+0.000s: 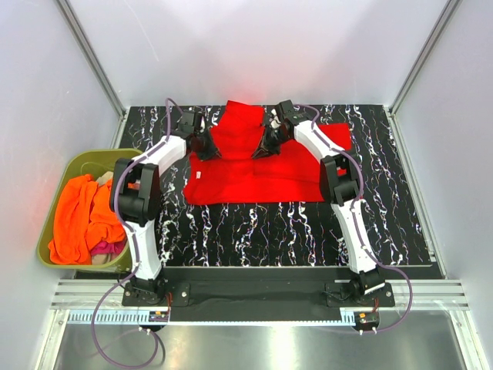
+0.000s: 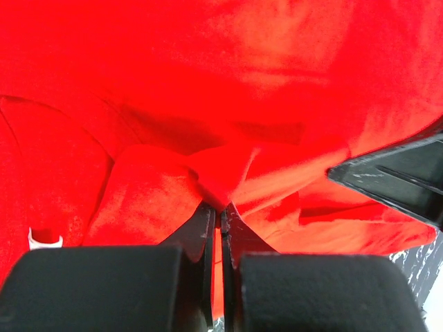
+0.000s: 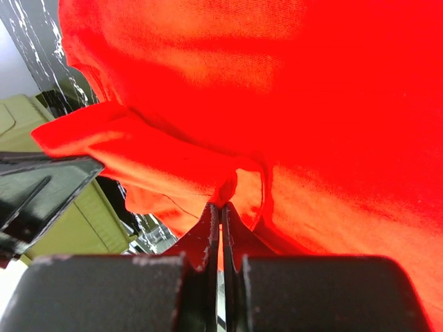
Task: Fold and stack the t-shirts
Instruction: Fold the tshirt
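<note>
Four garments are showing in all. One red t-shirt [image 1: 254, 181] is lying across the far middle of the one black marbled table [image 1: 308, 231]. Three more are sitting bunched in the single olive tub [image 1: 58, 173] at the left: one orange [image 1: 81, 220], one magenta [image 1: 104, 248] and one beige [image 1: 102, 260], the last two only peeking out. Two arms are working, the left arm [image 1: 142, 193] and the right arm [image 1: 343, 193], carrying two grippers, the left gripper [image 1: 209, 150] and the right gripper [image 1: 260, 149]. One white label [image 2: 45, 240] is showing.

Bright red t-shirt [image 1: 254, 173], black white-veined table mat [image 1: 254, 227], olive-green tub [image 1: 58, 204], orange shirt [image 1: 81, 216]
</note>
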`<state>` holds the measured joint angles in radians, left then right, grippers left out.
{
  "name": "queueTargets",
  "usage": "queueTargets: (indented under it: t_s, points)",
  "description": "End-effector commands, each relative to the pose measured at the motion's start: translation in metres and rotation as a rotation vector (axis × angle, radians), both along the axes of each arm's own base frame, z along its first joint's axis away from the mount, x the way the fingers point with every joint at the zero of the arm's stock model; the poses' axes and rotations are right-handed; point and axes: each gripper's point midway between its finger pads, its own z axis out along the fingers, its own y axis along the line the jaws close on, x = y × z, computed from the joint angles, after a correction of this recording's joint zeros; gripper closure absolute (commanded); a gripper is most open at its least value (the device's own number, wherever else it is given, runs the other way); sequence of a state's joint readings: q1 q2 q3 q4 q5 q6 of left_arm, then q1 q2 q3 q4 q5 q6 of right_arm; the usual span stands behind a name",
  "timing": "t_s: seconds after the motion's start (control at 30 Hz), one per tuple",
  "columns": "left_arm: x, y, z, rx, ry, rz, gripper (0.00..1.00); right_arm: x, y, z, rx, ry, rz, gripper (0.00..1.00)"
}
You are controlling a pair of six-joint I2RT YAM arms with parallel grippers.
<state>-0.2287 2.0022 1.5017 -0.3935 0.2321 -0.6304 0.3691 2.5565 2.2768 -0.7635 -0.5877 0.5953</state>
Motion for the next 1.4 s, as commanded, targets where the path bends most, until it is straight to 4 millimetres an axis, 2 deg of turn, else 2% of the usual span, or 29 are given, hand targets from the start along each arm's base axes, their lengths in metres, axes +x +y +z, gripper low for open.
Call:
queueTargets:
  t_s: [0.0, 0.47, 0.6, 0.67, 0.73, 0.8, 0.83, 0.87, 0.9, 0.93, 0.97, 1.0, 1.03, 1.07, 1.1, 1.13, 1.17, 1.2, 1.23, 1.27, 1.3, 1.37]
  points:
    - [0.021, 0.002, 0.015, -0.006, -0.064, 0.019, 1.00, 0.016, -0.012, 0.014, 0.003, -0.035, -0.024, 0.99]
    - [0.029, 0.011, 0.004, 0.010, -0.052, 0.049, 1.00, 0.031, -0.008, 0.004, 0.031, -0.031, -0.034, 0.96]
    - [0.038, 0.009, 0.008, 0.003, -0.072, 0.037, 0.99, 0.037, -0.009, 0.008, 0.041, -0.044, -0.041, 0.93]
    - [0.042, 0.009, 0.006, 0.021, -0.084, 0.013, 0.93, 0.042, -0.012, 0.012, 0.048, -0.054, -0.052, 0.87]
    - [0.048, 0.013, 0.014, 0.068, -0.115, -0.011, 0.77, 0.052, -0.024, 0.022, 0.043, -0.067, -0.091, 0.74]
    - [0.045, 0.026, 0.029, 0.139, -0.127, 0.006, 0.59, 0.059, -0.041, 0.040, 0.031, -0.074, -0.142, 0.59]
    - [0.042, 0.036, 0.050, 0.183, -0.171, 0.019, 0.57, 0.057, -0.055, 0.043, 0.006, -0.048, -0.166, 0.55]
    - [0.037, 0.040, 0.059, 0.199, -0.186, 0.024, 0.53, 0.055, -0.063, 0.062, -0.012, -0.080, -0.166, 0.50]
    - [0.022, 0.046, 0.053, 0.218, -0.163, 0.027, 0.51, 0.051, -0.072, 0.063, -0.057, -0.083, -0.176, 0.43]
    - [0.014, 0.049, 0.057, 0.225, -0.168, 0.028, 0.48, 0.043, -0.079, 0.065, -0.091, -0.069, -0.176, 0.39]
    - [0.003, 0.053, 0.075, 0.223, -0.200, 0.037, 0.47, 0.036, -0.083, 0.088, -0.101, -0.104, -0.169, 0.38]
    - [-0.015, 0.056, 0.060, 0.231, -0.158, 0.027, 0.47, 0.022, -0.086, 0.075, -0.123, -0.053, -0.159, 0.37]
    - [-0.025, 0.057, 0.057, 0.230, -0.147, 0.023, 0.47, 0.013, -0.088, 0.078, -0.131, -0.042, -0.151, 0.36]
    - [-0.036, 0.057, 0.065, 0.216, -0.162, 0.020, 0.47, 0.001, -0.089, 0.096, -0.133, -0.072, -0.129, 0.36]
    - [-0.053, 0.059, 0.047, 0.221, -0.115, 0.003, 0.48, -0.018, -0.093, 0.079, -0.160, -0.012, -0.112, 0.35]
    - [-0.063, 0.058, 0.048, 0.204, -0.113, -0.013, 0.51, -0.029, -0.094, 0.092, -0.161, -0.034, -0.096, 0.35]
    - [-0.070, 0.055, 0.042, 0.192, -0.105, -0.028, 0.54, -0.038, -0.095, 0.089, -0.169, -0.038, -0.070, 0.35]
    - [-0.082, 0.055, 0.028, 0.185, -0.069, -0.042, 0.56, -0.060, -0.096, 0.067, -0.190, 0.022, -0.047, 0.35]
    - [-0.088, 0.052, 0.024, 0.167, -0.052, -0.045, 0.58, -0.063, -0.096, 0.076, -0.177, -0.023, -0.045, 0.36]
    - [-0.091, 0.051, 0.019, 0.160, -0.041, -0.048, 0.61, -0.070, -0.096, 0.071, -0.173, -0.011, -0.048, 0.37]
    - [-0.097, 0.052, 0.012, 0.157, -0.023, -0.049, 0.62, -0.087, -0.098, 0.052, -0.174, 0.044, -0.043, 0.38]
    - [-0.099, 0.052, 0.002, 0.158, -0.005, -0.054, 0.63, -0.092, -0.096, 0.050, -0.155, 0.028, -0.054, 0.46]
